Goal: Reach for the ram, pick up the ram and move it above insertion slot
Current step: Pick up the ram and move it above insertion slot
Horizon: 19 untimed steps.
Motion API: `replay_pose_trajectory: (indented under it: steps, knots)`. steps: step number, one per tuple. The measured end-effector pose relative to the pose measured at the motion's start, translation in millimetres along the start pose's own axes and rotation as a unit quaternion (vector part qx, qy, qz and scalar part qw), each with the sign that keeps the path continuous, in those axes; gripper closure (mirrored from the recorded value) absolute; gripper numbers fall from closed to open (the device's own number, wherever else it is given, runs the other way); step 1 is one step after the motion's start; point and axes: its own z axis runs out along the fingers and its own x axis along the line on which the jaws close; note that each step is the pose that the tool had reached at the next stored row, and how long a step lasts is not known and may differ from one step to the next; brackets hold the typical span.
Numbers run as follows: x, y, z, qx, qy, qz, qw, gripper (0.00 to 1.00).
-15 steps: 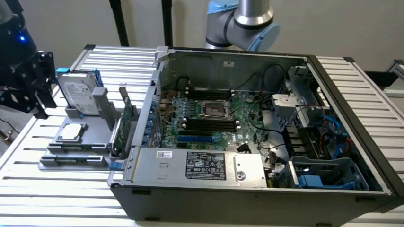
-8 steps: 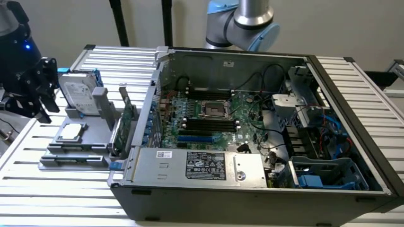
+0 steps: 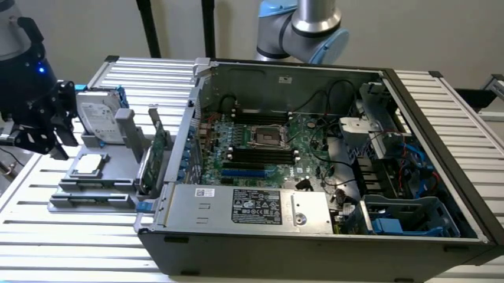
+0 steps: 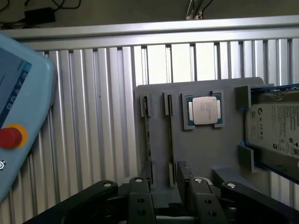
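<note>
The pincer [image 4: 164, 173] is hanging just over one end of the grey holder tray [image 4: 201, 154]. Its two black fingers [image 4: 140, 196] are standing apart, released and gripping nothing, and it is facing along the tray's length so that the wrist camera is looking down the grooves. The ram [image 4: 148, 137] is sitting on edge in one of the tray's two narrow grooves, the one farther from the hard drive [image 4: 275, 130], and is showing as a thin dark-green strip; standing it upright is probably leaving both flat faces free for the fingers to close on. The gap between the fingers is seemingly lining up nearer the tray's neighbouring groove [image 4: 169, 135] than the ram's own, so the reach is looking unfinished and the ram is lying untouched. A processor chip [image 4: 204, 110] is resting in a square recess of the tray, between the grooves and the hard drive, each part getting its own nest so nothing is sliding about. In the exterior view the tray is lying on the slatted metal surface [image 3: 79, 236] right beside the open computer case [image 3: 315, 236], which is making for a short carry. The insertion slot [image 3: 260, 156], among the black memory sockets on the motherboard, is lying inside that case, well apart from the tray. A teach pendant [image 4: 18, 102] is lying off the tray on the ram's side.
</note>
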Motion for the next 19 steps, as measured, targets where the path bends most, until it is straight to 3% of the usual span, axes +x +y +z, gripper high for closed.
replay_pose_trajectory:
  steps: [19]
  knots:
    - [3.3,-1.7,34.5,0.0,0.0003,-0.007,1.0,0.64]
